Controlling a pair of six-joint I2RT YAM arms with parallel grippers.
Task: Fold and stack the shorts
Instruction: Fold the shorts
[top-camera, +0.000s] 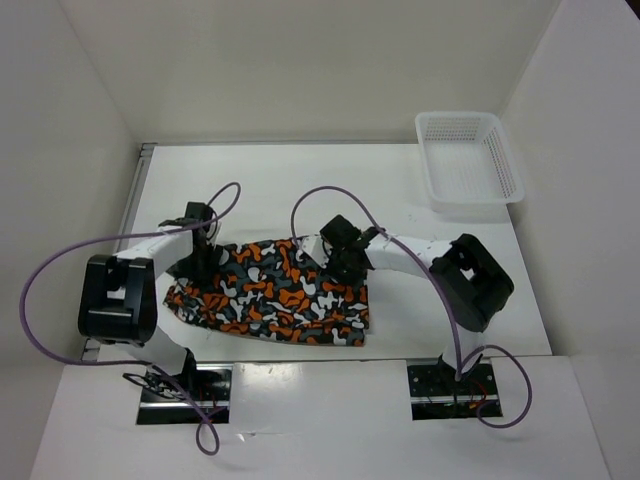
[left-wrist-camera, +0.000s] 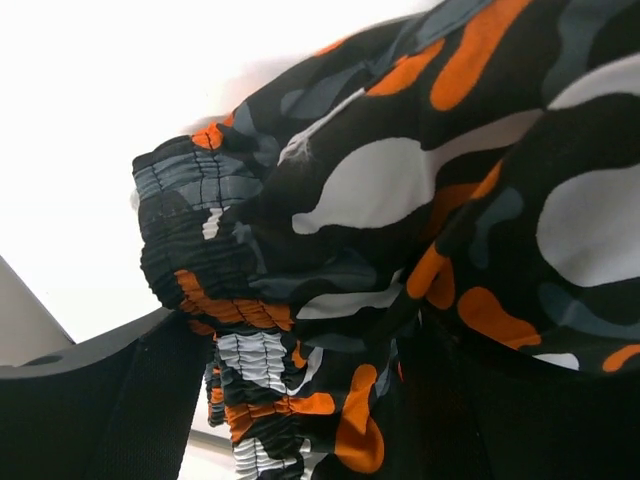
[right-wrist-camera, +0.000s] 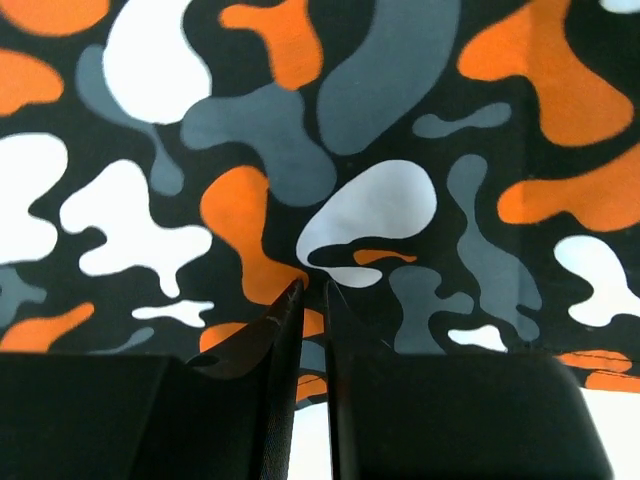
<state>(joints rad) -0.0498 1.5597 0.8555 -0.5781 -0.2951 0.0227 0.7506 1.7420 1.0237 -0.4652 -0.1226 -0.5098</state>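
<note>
The camouflage shorts (top-camera: 275, 295) lie spread across the table's near middle, orange, black, grey and white. My left gripper (top-camera: 203, 255) is at their upper left corner. In the left wrist view the gathered elastic waistband (left-wrist-camera: 250, 360) is bunched between my fingers (left-wrist-camera: 110, 400), and the gripper (left-wrist-camera: 310, 400) is mostly open, with fabric lifted over the view. My right gripper (top-camera: 340, 265) is at the upper right part of the shorts. Its jaws (right-wrist-camera: 312, 288) are pinched almost together on the fabric's edge (right-wrist-camera: 330, 230).
A white mesh basket (top-camera: 432, 190) stands at the table's far right corner. Purple cables loop over both arms. White walls enclose the table (top-camera: 440, 300) on three sides, and both arm bases sit at the near edge.
</note>
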